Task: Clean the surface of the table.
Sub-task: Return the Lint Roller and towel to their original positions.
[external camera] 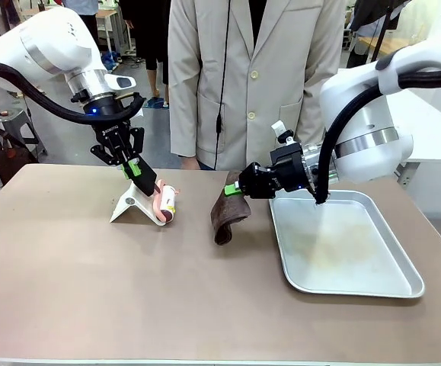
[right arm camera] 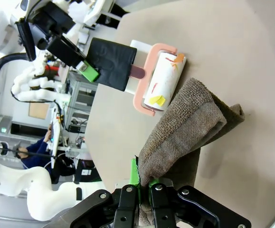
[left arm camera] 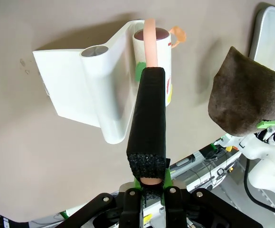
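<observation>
The taupe table (external camera: pixel 91 290) lies under both arms. My left gripper (external camera: pixel 134 172) is shut on the black foam handle (left arm camera: pixel 149 114) of a lint roller (external camera: pixel 167 201) with a pink frame. The white roll (left arm camera: pixel 155 47) lies in a white plastic holder (external camera: pixel 131 204) on the table. My right gripper (external camera: pixel 237 187) is shut on a folded brown cloth (external camera: pixel 226 215), which hangs above the table beside the tray. In the right wrist view the cloth (right arm camera: pixel 184 128) rises from the gripper (right arm camera: pixel 144 184), with the roller (right arm camera: pixel 165 83) beyond it.
A silver metal tray (external camera: pixel 403 286) sits on the table's right side, close to the cloth. A person in a beige jacket (external camera: pixel 258 76) stands at the far edge. Apart from the tray, the near half of the table (left arm camera: pixel 33 156) is bare.
</observation>
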Robot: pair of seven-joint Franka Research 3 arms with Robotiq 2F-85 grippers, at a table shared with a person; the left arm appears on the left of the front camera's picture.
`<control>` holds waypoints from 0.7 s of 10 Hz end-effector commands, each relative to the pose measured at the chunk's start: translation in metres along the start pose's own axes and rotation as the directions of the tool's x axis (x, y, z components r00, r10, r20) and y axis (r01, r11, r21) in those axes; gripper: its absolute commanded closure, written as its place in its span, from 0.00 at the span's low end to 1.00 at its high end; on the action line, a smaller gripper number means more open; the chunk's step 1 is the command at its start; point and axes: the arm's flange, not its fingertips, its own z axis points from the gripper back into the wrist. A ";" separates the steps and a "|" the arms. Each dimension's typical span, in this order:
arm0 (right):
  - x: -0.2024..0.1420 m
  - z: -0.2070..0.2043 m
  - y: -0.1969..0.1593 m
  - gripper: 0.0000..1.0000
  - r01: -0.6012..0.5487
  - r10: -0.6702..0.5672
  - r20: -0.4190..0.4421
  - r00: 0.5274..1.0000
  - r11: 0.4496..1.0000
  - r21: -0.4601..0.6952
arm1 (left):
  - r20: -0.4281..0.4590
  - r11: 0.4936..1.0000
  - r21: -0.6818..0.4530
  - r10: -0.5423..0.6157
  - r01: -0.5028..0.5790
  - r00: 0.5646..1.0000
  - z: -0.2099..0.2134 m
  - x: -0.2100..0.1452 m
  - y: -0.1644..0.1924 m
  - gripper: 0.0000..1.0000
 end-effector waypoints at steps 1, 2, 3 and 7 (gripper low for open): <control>-0.004 0.002 -0.001 0.93 -0.009 0.008 0.027 1.000 1.000 0.025 | 0.009 1.000 0.010 0.024 -0.024 1.000 0.006 0.005 0.003 0.84; -0.004 0.002 -0.001 0.93 -0.008 0.008 0.026 1.000 1.000 0.025 | 0.006 1.000 0.003 0.019 -0.019 1.000 0.008 0.005 0.007 0.84; -0.004 0.001 0.000 0.93 -0.009 0.009 0.027 1.000 1.000 0.025 | -0.002 1.000 0.001 0.022 -0.022 1.000 0.008 0.006 0.011 0.84; -0.004 0.001 0.001 0.93 -0.010 0.010 0.027 1.000 1.000 0.020 | -0.035 0.999 -0.045 0.023 -0.025 0.999 0.003 0.015 0.030 0.84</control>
